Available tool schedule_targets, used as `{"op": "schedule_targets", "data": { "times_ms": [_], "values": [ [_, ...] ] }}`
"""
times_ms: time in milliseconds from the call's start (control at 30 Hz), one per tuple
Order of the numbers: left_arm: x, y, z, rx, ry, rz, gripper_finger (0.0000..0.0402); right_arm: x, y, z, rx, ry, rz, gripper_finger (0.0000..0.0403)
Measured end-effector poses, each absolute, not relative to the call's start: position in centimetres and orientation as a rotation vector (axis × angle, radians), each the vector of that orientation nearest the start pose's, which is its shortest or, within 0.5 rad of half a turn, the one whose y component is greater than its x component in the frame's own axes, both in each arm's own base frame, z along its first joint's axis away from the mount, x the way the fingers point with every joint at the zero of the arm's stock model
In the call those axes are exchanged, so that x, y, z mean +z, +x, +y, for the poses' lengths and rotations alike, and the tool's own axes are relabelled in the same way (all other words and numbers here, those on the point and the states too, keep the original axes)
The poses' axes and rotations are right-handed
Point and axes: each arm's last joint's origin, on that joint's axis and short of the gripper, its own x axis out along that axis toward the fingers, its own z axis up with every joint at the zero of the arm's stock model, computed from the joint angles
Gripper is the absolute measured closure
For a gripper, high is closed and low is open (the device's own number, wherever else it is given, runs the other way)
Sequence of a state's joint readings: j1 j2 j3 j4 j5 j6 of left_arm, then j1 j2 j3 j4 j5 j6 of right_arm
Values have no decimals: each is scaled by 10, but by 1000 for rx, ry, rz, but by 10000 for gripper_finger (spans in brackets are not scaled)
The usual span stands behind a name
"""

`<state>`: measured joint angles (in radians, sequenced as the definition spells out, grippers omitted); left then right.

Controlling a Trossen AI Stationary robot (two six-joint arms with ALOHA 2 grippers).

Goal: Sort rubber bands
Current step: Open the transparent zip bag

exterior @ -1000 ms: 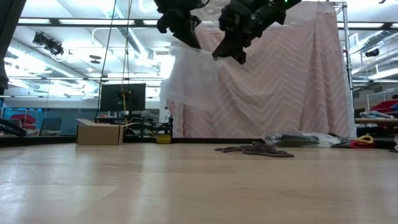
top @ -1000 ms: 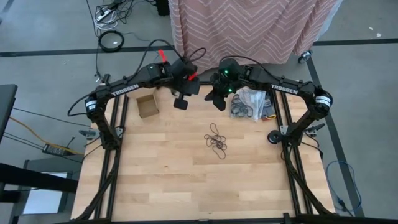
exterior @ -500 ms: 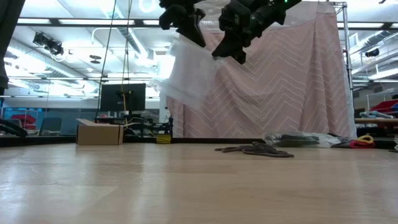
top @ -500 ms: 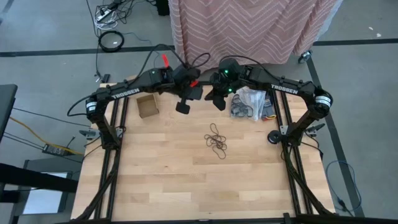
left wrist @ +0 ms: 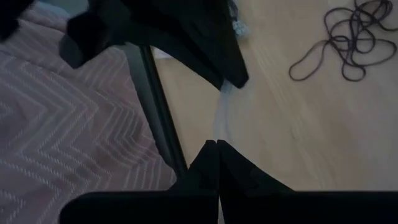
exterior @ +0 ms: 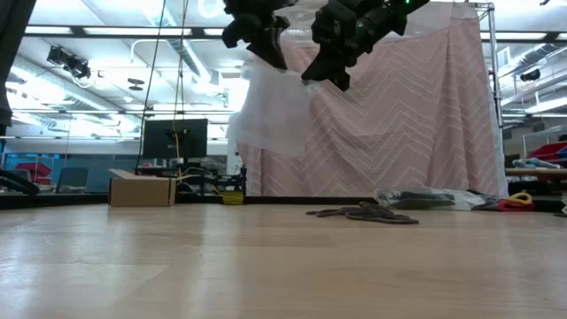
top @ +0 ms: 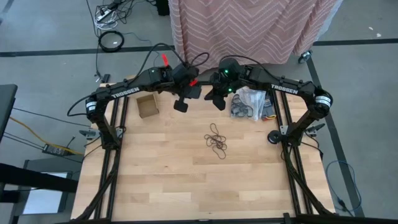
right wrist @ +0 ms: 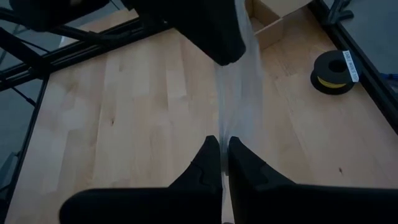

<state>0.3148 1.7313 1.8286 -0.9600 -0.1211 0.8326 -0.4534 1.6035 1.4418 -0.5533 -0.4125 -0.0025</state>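
Above the wooden tabletop (top: pixel 186 180), left claw (exterior: pixel 266 49) and right claw (exterior: pixel 323 71) each pinch the clear bag (exterior: pixel 270 111); uneven pulling risks tearing it above the rubber bands (top: pixel 216 139).

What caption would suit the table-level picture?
Both arms' fingers, left and right, hold a clear plastic bag high above the rubber bands on the table.

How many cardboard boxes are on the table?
1. The small open cardboard box sits near the table's far left corner, beside the left arm. Nothing else box-like shows, though the arms could hide a little of the far edge.
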Motion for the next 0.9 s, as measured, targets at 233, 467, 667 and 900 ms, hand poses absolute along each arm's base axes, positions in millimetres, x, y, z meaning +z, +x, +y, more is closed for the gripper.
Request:
{"op": "schedule_targets", "data": {
  "times_ms": [233,467,667,900],
  "values": [
    [372,339,123,23,661,1015,401,326,322,-144,-40,296,635,403],
    [372,338,125,3,646,1006,401,328,323,-144,-27,308,613,403],
    [366,342,123,-29,637,1013,401,333,324,-148,5,315,553,403],
    [344,347,118,-86,639,1049,401,328,325,-157,-35,352,554,403]
  ]
}}
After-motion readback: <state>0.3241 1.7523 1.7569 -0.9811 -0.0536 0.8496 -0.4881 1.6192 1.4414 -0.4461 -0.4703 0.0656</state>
